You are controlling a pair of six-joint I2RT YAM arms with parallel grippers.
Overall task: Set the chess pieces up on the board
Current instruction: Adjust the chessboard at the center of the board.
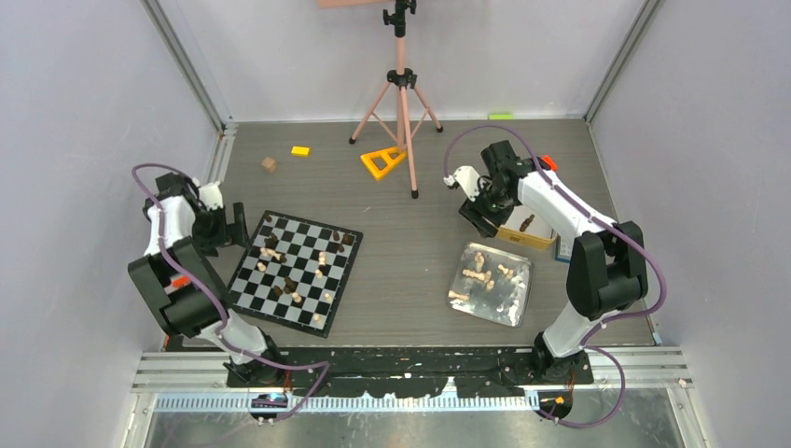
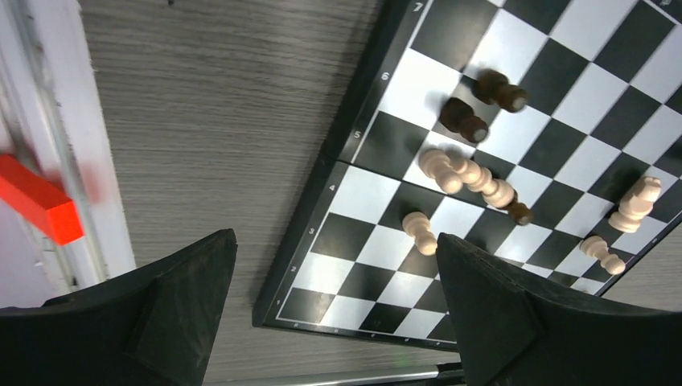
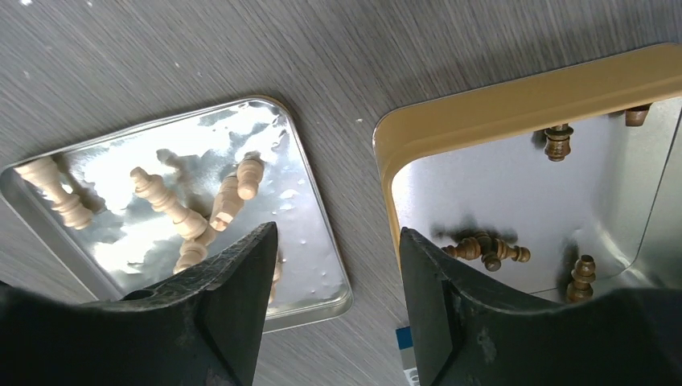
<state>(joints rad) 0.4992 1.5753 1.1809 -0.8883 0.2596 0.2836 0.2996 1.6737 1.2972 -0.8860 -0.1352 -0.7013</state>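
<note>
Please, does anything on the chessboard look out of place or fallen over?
Yes. The chess pieces on the chessboard are scattered, light and dark mixed, in no rows; several light ones lie on their sides. The chessboard itself sits askew to the near edge of the table.

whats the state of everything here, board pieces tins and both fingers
board: flat, unfolded
chess pieces on board: scattered, several toppled
silver tray: holds light pieces, lying down
gold-rimmed tin: holds dark pieces, some lying down
left fingers: open, empty
right fingers: open, empty
</note>
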